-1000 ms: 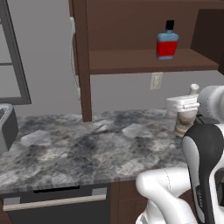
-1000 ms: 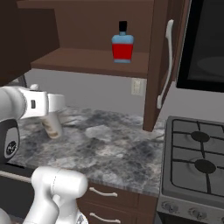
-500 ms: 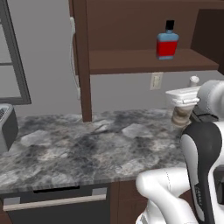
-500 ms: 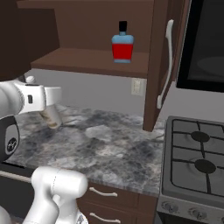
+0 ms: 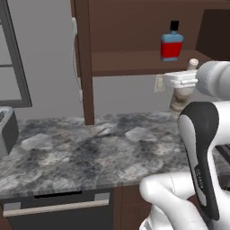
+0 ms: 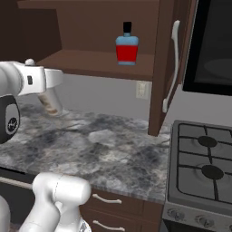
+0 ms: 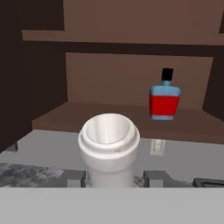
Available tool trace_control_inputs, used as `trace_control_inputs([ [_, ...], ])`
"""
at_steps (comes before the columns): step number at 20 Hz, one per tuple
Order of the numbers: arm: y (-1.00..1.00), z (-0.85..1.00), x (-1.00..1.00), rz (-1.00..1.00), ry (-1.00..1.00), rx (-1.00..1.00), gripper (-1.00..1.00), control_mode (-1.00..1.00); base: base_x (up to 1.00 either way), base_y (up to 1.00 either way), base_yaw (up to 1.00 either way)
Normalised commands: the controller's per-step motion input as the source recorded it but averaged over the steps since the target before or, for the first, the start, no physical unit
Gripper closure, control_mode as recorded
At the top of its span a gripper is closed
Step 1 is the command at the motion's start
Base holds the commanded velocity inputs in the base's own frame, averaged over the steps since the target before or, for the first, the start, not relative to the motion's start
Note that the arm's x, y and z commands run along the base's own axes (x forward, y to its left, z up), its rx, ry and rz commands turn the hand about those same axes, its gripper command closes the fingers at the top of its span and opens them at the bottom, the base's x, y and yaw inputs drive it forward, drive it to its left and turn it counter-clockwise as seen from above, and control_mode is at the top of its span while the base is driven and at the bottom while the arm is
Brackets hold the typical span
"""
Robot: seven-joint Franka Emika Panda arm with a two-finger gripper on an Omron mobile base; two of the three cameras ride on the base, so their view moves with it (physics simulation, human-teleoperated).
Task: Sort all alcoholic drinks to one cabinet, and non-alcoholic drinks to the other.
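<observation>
Nearest the camera, the hand (image 7: 113, 178) is clenched around the pale bottle (image 7: 109, 148), its two dark finger tips (image 7: 75, 178) standing one on each side of the bottle's body just below the white cap, which faces the hand view straight on. In the base views the bottle (image 5: 183, 95) is lifted clear of the grey marble desk (image 5: 90, 152), above the desk's back edge and tilted, its cap up near the front lip of the shelf (image 6: 97, 61); the white forearm crosses in front of its upper part. The desk beneath it is bare marble, with a wall outlet (image 6: 142, 89) on the grey wall behind. Farther back, the dark brown wall cabinet (image 5: 134, 27) stands with its door (image 6: 165, 63) swung out, the slim silver bar handle (image 6: 173, 63) running down the door's edge. On the cabinet's shelf, well apart from the held bottle and toward the stove side, the squat blue bottle (image 6: 127, 45) with red label and black cap stands upright. Beside the desk's far end sits a gas stove (image 6: 204, 167).
</observation>
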Motion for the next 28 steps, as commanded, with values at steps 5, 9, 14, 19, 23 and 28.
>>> trace_control_inputs([
  [5,0.03,0.32,0.25,0.0,0.0,0.01,1.0,-1.0,0.0,0.0,0.0],
  [9,0.05,0.32,0.29,0.0,0.0,0.01,1.0,-1.0,0.0,0.0,0.0],
  [14,0.05,0.27,0.31,0.0,-0.01,0.0,1.0,-1.0,0.0,0.0,0.0],
  [19,0.06,0.06,0.41,0.0,-0.02,0.0,1.0,-1.0,0.0,0.0,0.0],
  [23,0.05,0.0,0.4,0.0,-0.05,0.0,1.0,-1.0,0.0,0.0,0.0],
  [28,0.06,0.0,0.41,0.0,-0.07,0.0,1.0,-1.0,0.0,0.0,0.0],
])
